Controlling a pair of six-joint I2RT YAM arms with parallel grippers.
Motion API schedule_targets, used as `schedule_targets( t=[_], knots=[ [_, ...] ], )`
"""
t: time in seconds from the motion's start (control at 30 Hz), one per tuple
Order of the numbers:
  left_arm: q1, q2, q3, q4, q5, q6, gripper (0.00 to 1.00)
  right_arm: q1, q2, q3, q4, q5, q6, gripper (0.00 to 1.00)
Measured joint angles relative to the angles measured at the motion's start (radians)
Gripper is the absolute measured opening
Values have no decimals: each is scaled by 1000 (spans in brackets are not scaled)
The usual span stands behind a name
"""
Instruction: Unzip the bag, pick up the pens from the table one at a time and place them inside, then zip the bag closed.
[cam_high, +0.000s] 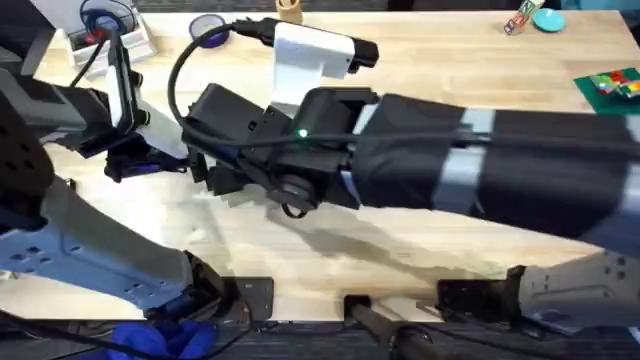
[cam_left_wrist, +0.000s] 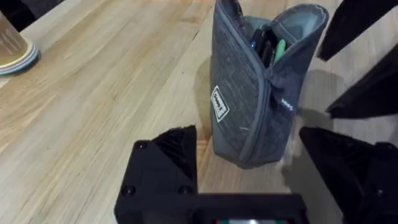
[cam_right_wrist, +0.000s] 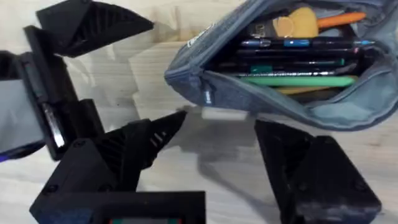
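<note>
My right gripper hangs spread wide just above the gaping grey-blue fabric pouch; the left gripper, also wide, flanks it mid-left on the wooden table. I judge that pulling the zipper unbraced drags the pouch, spilling the green pen.

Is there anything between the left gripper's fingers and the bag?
No. In the left wrist view, only bare table lies between the left gripper and the open bag.

Right arm crosses the table; left arm alongside.
</note>
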Motion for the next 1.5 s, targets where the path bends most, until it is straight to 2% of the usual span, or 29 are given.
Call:
schedule_targets(
  t=[0.97, 1.17, 1.5],
  knots=[
    [0, 0, 0, 0, 0, 0, 995, -56, 124, 0, 146, -13, -91, 992],
    [0, 0, 0, 0, 0, 0, 994, -59, 134, 0, 157, -9, -118, 932],
    [0, 0, 0, 0, 0, 0, 995, -79, 134, 0, 153, -13, -129, 710]
  ],
)
